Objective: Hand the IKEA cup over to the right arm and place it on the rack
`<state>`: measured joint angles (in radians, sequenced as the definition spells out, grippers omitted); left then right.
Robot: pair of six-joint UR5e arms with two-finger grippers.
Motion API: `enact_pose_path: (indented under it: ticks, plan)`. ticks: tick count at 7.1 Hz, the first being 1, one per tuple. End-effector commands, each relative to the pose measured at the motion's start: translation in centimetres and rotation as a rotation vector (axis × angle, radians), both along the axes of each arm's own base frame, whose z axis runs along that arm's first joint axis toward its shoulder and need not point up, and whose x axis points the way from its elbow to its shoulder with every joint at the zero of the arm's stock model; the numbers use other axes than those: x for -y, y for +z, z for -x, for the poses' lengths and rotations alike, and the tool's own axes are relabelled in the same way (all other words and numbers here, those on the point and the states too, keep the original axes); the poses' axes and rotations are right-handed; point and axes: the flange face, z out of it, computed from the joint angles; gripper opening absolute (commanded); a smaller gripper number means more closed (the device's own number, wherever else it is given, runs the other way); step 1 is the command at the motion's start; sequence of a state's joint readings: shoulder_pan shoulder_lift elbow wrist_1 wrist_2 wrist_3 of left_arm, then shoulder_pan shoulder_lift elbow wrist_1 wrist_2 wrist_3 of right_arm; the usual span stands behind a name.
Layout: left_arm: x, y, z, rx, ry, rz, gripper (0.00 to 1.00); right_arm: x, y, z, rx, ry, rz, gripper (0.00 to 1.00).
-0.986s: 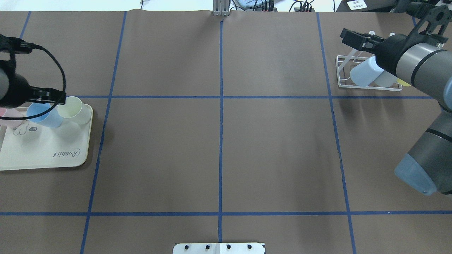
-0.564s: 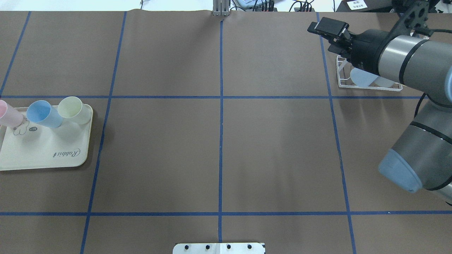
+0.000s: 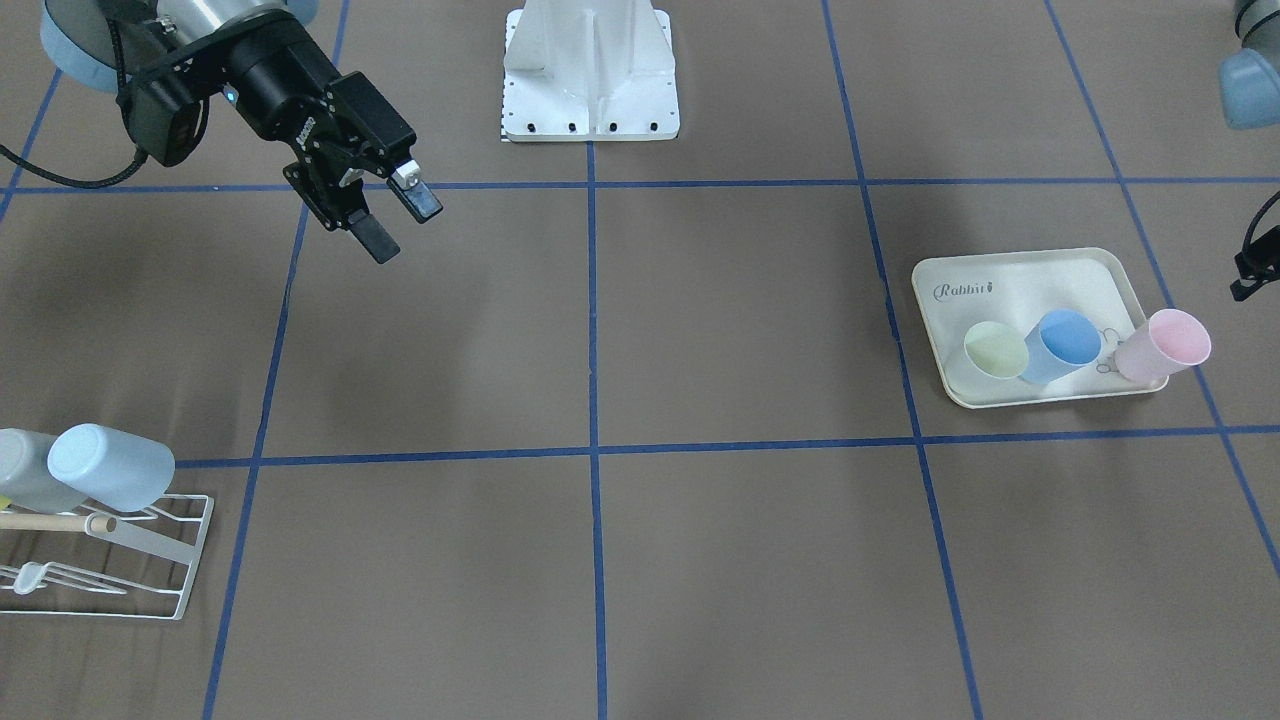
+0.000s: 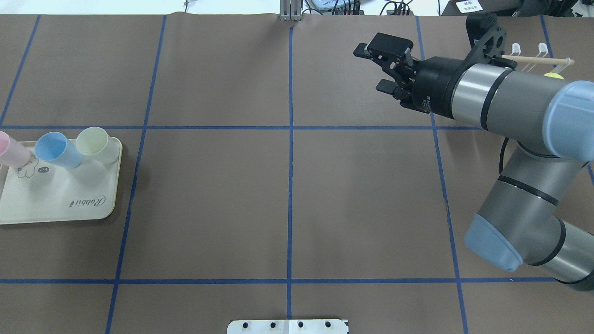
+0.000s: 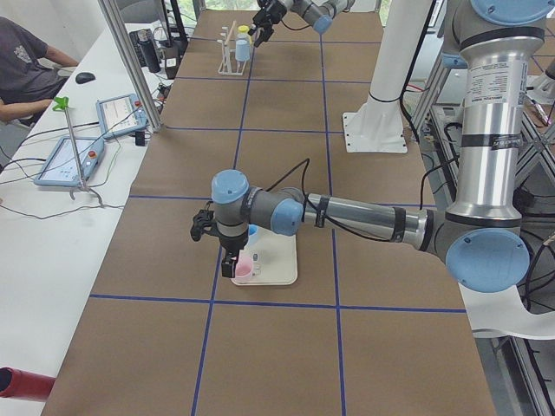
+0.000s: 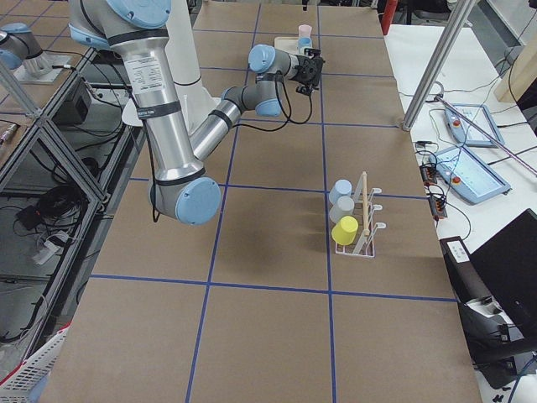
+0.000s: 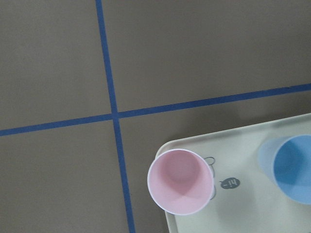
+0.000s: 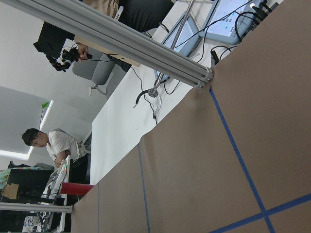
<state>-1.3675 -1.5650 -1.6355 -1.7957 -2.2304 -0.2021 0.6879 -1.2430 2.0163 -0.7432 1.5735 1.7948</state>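
The right claw (image 3: 400,225) is released, fingers spread, nothing between them. It hangs above the counter (image 3: 720,330), well apart from both rack and tray.

The left claw (image 5: 227,270) shows only from the side, over the tray's end; it is spread. Its wrist camera looks straight down into the pink cup (image 7: 181,182), which stands upright at a corner of the cream tray (image 3: 1050,280). In a row beside it are a blue cup (image 3: 1065,343), then a yellow-green cup (image 3: 997,350), both upright.

The rack (image 3: 195,557), white wire, is at the counter's end on the robot's right, with a wooden rod (image 3: 55,522) through it. On it a pale blue cup (image 3: 110,467) sits tilted, base up, with a grey cup (image 3: 18,470) just beside it. A yellow cup (image 6: 345,230) is at the row's other end.
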Motion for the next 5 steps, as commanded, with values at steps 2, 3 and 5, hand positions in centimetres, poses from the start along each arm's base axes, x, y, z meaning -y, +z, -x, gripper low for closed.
enact_pose_path:
  ticks: [2, 3, 5]
  plan:
    - [1.4, 3.4, -1.0, -0.043, -0.121, 0.023, 1.0, 0.0, -0.4, 1.1, 0.008, -0.013, -0.003, 1.0]
    - [1.2, 3.5, -2.5, -0.044, -0.109, 0.036, 1.0, 0.1, -0.4, 1.2, 0.006, -0.013, -0.003, 1.0]
    - [0.7, 4.1, -6.0, -0.043, -0.078, 0.062, 1.0, 0.2, -0.3, 1.4, 0.002, -0.013, -0.004, 1.0]
